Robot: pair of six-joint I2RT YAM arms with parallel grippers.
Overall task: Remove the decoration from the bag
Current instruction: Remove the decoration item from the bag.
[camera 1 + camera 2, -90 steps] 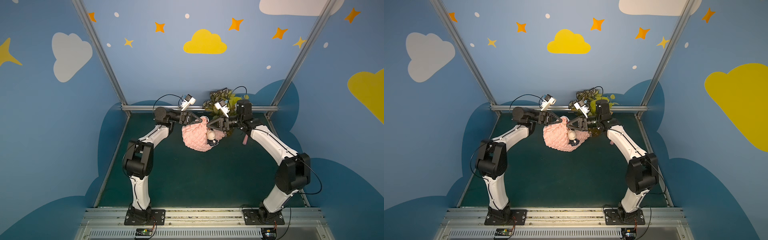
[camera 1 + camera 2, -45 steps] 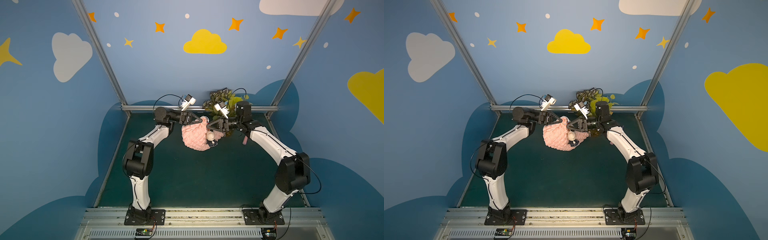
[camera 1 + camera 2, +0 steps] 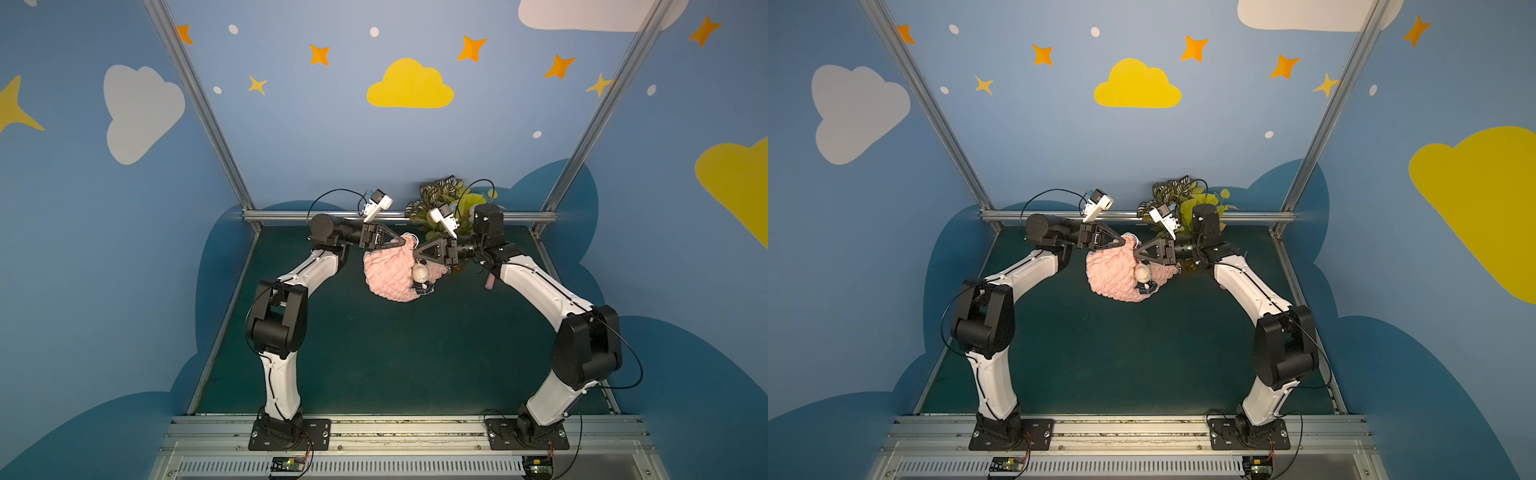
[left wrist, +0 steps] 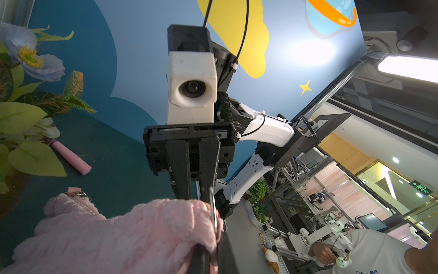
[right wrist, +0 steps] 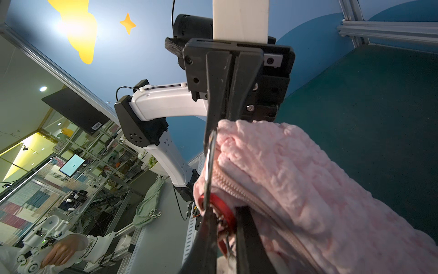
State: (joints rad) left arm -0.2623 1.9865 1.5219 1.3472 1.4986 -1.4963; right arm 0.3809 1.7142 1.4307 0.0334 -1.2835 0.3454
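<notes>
Where the right gripper (image 5: 225, 210) is parted around its red cord (image 5: 228, 214), the decoration (image 3: 420, 275) dangles just below those jaws; beyond, the left gripper (image 5: 221, 123) is clamped tight on the ringed corner of the bag (image 5: 308, 178), sagging beneath both.

There are one pink bag (image 3: 386, 279), one cat-faced decoration (image 3: 420, 274), one potted plant (image 3: 436, 199), one pink stick (image 3: 490, 282), one green table (image 3: 395, 353) and two grippers: the left gripper (image 3: 405, 242) and the right gripper (image 3: 417, 252).
</notes>
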